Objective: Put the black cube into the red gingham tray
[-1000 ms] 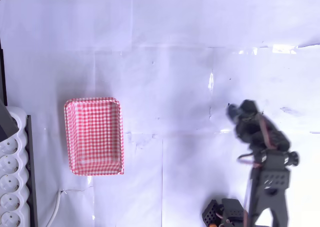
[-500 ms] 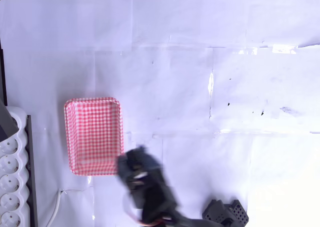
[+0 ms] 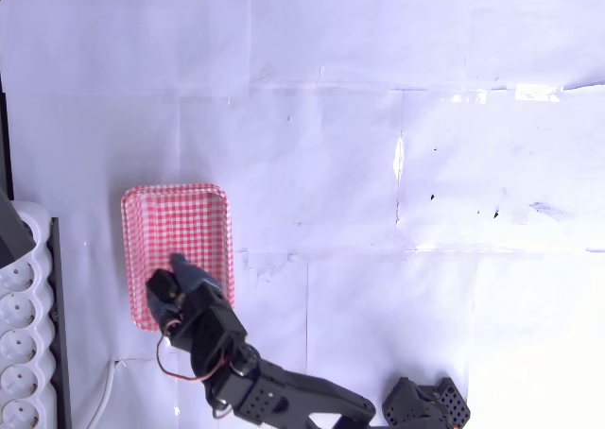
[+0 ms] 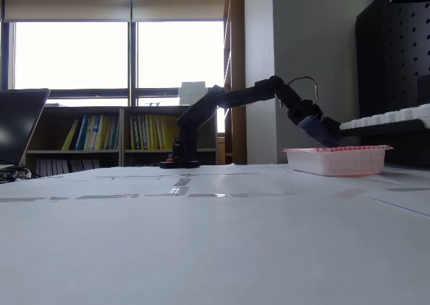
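The red gingham tray (image 3: 180,223) lies at the left of the white table in the overhead view. In the fixed view the tray (image 4: 349,161) stands at the right. My gripper (image 3: 171,280) hangs over the tray's near end, with the black arm reaching in from the bottom edge. A small dark block at its tip, the black cube (image 3: 163,287), is pinched between the blue-grey fingers and is hard to tell from the black gripper. Seen from the side, the gripper (image 4: 328,140) tilts down, its tip just above the tray's rim.
A white power strip (image 3: 21,334) lines the left edge beside the tray, and a white cable (image 3: 104,391) runs below it. The arm's base (image 3: 425,405) sits at the bottom right. Taped white paper covers the table.
The arm has swung from the right side of the table across to the left. The gripper now hangs over the tray's near end.
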Available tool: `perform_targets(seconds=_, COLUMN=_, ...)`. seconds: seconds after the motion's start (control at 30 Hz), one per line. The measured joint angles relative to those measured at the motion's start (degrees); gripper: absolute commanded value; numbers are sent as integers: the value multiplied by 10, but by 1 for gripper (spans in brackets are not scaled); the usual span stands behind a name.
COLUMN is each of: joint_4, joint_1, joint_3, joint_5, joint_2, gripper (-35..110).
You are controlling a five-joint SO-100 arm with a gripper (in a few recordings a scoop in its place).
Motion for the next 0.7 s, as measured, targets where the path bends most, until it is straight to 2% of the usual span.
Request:
perform_targets(seconds=0.2, joint_4=-24, joint_1=16, joint_3=-13, joint_5=61, joint_2=10, gripper=12)
perform_targets(seconds=0.47, joint_4=-16, joint_1=40, joint_3=-13, joint_5=83, joint_2=10, gripper=27)
perform_targets(seconds=0.7, joint_4=24, joint_1=47, joint_3=-12, joint_5=83, joint_2=9, gripper=30)
